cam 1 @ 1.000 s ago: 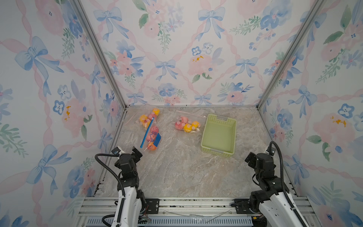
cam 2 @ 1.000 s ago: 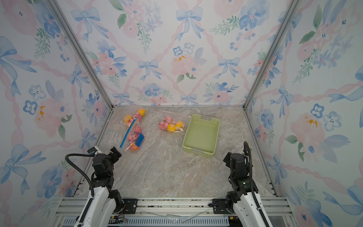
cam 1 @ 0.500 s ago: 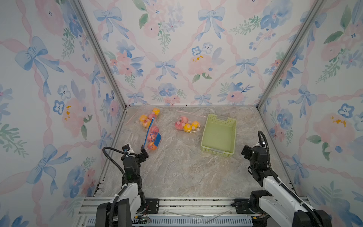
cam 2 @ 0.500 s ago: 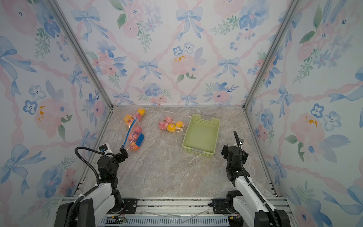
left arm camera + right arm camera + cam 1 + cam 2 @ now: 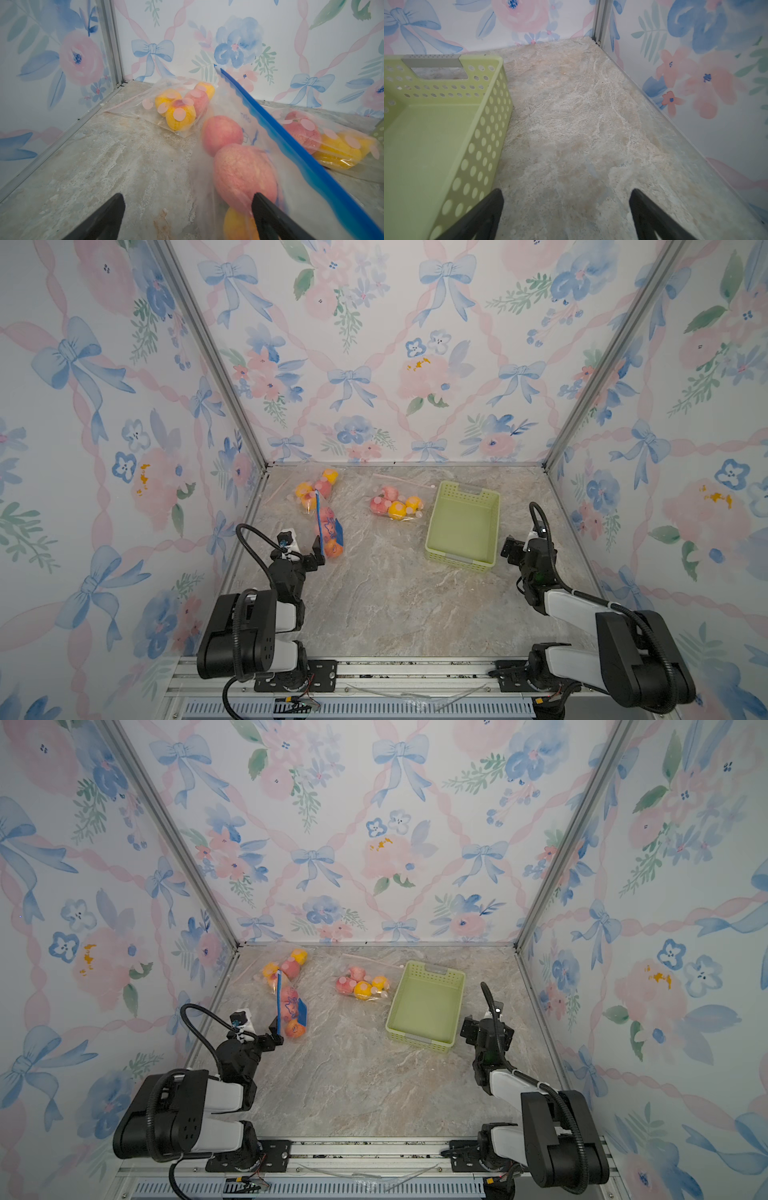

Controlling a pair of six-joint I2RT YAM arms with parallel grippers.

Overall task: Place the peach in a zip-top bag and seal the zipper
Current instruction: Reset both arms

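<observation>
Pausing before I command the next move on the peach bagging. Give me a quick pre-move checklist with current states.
1. Left gripper open, holding nothing: ok.
2. Right gripper open, holding nothing: ok.
3. Blue-zipper bag beside the left gripper, peaches inside: ok.
4. Blue zipper sealed end to end: cannot tell.
5. Loose peach to pick: not ok; green basket is empty, and all fruit seen is bagged.

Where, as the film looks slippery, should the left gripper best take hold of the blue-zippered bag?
Probably the blue zipper strip, at its end nearest the left gripper. It rises as a thin ridge alongside the round peaches and runs away toward the back wall, so the open fingers could come from the robot's side and close on its two flat faces.
</observation>
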